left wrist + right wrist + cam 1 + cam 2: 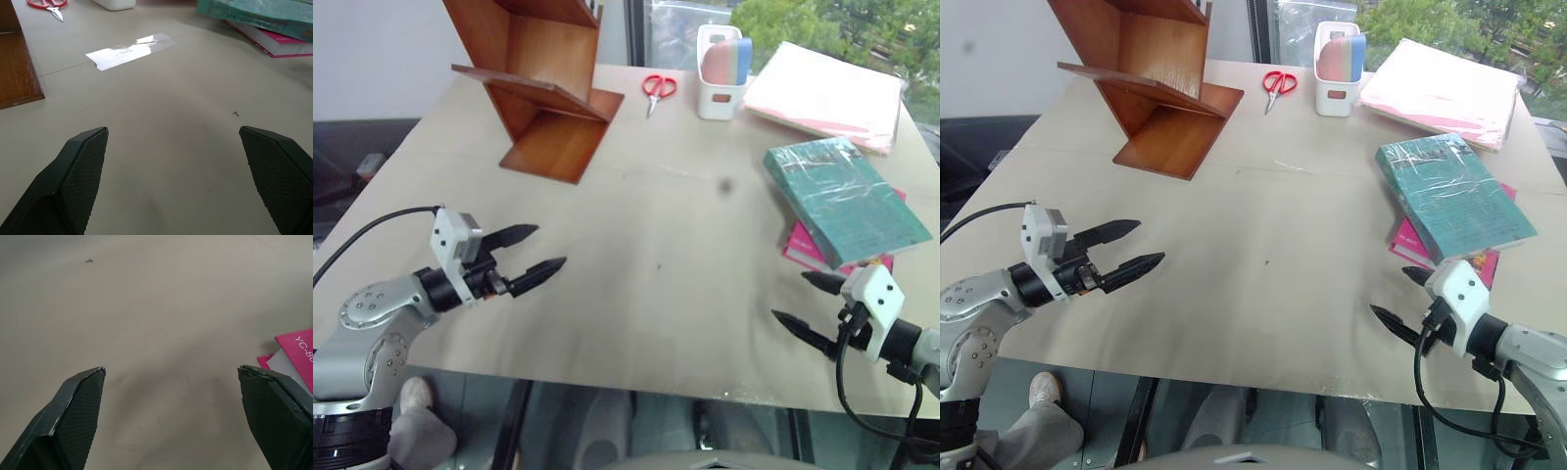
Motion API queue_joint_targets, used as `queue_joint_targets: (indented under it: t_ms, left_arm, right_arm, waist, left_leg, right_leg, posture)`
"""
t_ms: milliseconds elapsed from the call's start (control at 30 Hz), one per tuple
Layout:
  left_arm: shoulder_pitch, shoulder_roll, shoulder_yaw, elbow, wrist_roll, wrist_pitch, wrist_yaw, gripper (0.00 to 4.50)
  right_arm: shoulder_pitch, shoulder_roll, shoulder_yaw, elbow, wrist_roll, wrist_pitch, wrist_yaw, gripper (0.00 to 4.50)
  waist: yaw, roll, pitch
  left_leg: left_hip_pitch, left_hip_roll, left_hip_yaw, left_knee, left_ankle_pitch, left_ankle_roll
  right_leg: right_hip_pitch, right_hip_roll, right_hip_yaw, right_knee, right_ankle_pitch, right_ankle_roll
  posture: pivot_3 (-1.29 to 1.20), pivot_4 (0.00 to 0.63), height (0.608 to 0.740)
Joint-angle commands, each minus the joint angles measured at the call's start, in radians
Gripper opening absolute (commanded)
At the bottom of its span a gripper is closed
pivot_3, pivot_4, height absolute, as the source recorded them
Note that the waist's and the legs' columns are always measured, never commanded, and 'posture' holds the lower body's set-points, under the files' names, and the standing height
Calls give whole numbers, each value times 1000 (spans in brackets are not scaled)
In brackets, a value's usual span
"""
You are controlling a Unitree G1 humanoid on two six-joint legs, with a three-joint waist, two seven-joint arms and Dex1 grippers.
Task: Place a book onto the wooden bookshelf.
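From the head views, the book (847,201) lies untouched atop a pink book (808,250) at the tabletop's (656,264) right side, well apart from the wooden bookshelf (543,83) at far left; everything is still to do. The left gripper (538,252) and right gripper (800,302) hover low, angled inward. Both wrist views show jaws spread wide, empty.

The wooden bookshelf (536,88) runs off the top edge; the book (845,200) hides most of the pink book (803,245).

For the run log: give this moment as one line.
left pincer: open, empty | right pincer: open, empty | book: on pink book | bookshelf: no book
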Motion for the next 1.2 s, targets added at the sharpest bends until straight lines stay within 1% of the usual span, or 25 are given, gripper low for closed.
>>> queue_joint_targets:
  t_ms: [33,200,233,267,333,400,433,467,500,533,567,633,700,767,833,933,1033,1067,1200]
  left_arm:
    - [-32,10,7,-22,-17,1,-16,4500]
    - [-96,-5,-24,-58,-33,17,-17,4500]
    - [-104,-7,-29,-67,-39,19,-20,4500]
    - [-113,-8,-34,-76,-44,23,-23,4500]
    - [-133,-11,-53,-99,-52,24,-35,4500]
    - [-154,-14,-75,-109,-51,19,-49,4500]
    - [-166,-17,-90,-114,-50,16,-57,4500]
    - [-184,-22,-109,-118,-51,16,-65,4500]
    - [-208,-27,-129,-121,-52,16,-71,4500]
    - [-232,-34,-145,-124,-59,24,-75,4500]
    - [-256,-41,-158,-125,-68,31,-78,4500]
    - [-288,-44,-182,-130,-83,41,-105,4500]
    - [-305,-40,-198,-138,-94,49,-135,4500]
    - [-324,-38,-205,-139,-103,56,-150,4500]
    - [-342,-39,-207,-139,-104,57,-154,4500]
    - [-350,-44,-205,-143,-107,63,-149,4500]
    - [-343,-45,-199,-152,-111,66,-143,4500]
    - [-340,-45,-196,-154,-112,66,-142,4500]
    - [-338,-46,-195,-148,-105,61,-145,4500]
  right_arm:
    - [-19,-10,-28,-33,9,-7,-2,4437]
    - [-106,16,-34,-22,68,67,-60,4437]
    - [-130,17,-42,-12,91,89,-69,3852]
    - [-161,22,-53,0,110,109,-87,3543]
    - [-265,20,-66,59,110,134,-138,3068]
    - [-375,6,-56,140,73,161,-192,1829]
    - [-432,-6,-37,189,30,161,-223,1517]
    - [-497,-30,-7,248,-33,175,-266,900]
    - [-575,-61,26,333,-66,215,-276,773]
    - [-649,-82,56,420,-90,235,-274,185]
    - [-718,-94,83,507,-116,244,-275,43]
    - [-850,-111,156,704,-202,225,-283,43]
    - [-949,-115,214,872,-281,194,-296,43]
    - [-1021,-110,269,1015,-337,166,-278,43]
    - [-1046,-102,325,1096,-370,170,-229,43]
    - [-1033,-91,354,1098,-383,183,-171,43]
    - [-990,-70,332,1002,-355,240,-142,43]
    - [-975,-66,323,972,-347,259,-138,43]
    - [-930,-54,286,869,-333,323,-138,43]
  waist:
    - [0,0,0]
    - [0,0,0]
    - [0,0,0]
    - [0,0,0]
    - [-3,0,0]
    - [-4,0,0]
    - [-3,0,0]
    - [-3,0,0]
    - [-3,0,0]
    - [-3,1,1]
    - [-3,1,1]
    - [-2,1,1]
    - [-6,1,1]
    - [-4,1,1]
    - [-7,1,1]
    - [-7,-1,0]
    - [-6,-2,0]
    - [-6,-2,0]
    - [-7,-2,-1]
  left_leg:
    - [0,0,0,0,0,0]
    - [1,0,0,0,0,0]
    - [0,0,0,0,0,0]
    - [0,0,1,0,0,0]
    - [0,0,1,0,0,0]
    - [1,0,1,1,0,0]
    - [1,0,1,1,0,0]
    - [1,0,1,1,0,0]
    - [1,0,1,1,0,0]
    - [1,0,1,1,0,0]
    - [0,-1,1,1,0,0]
    - [0,-1,1,1,0,0]
    - [0,-1,2,1,0,0]
    - [-1,-1,2,0,0,0]
    - [-3,-1,4,-1,1,-1]
    - [-3,0,5,-1,2,-3]
    - [-2,0,4,0,2,-2]
    - [-1,0,4,0,0,1]
    - [2,0,4,1,0,1]
  right_leg:
    - [0,0,0,0,0,0]
    - [0,0,0,1,0,0]
    - [0,0,0,0,0,0]
    - [0,0,1,0,0,0]
    - [0,0,1,1,0,0]
    - [0,0,1,1,0,0]
    - [0,0,1,1,0,0]
    - [0,1,1,1,0,0]
    - [0,1,1,1,0,0]
    - [0,1,1,1,0,0]
    - [-1,0,1,2,1,0]
    - [0,0,1,1,1,0]
    - [-1,0,1,1,1,0]
    - [-2,0,2,1,1,0]
    - [-4,0,2,0,1,0]
    - [-5,0,2,0,1,0]
    - [-2,0,2,0,1,0]
    - [-1,0,2,1,1,0]
    - [0,1,2,3,1,0]
  posture:
    - [0,150,740]
    - [0,150,740]
    - [0,150,740]
    - [0,150,740]
    - [0,150,740]
    - [0,150,740]
    - [0,150,740]
    - [0,150,740]
    - [0,150,740]
    - [0,150,740]
    - [0,150,740]
    - [0,150,740]
    - [0,150,740]
    - [0,150,740]
    - [0,150,740]
    - [0,150,740]
    - [0,150,740]
    - [0,150,740]
    - [0,150,740]
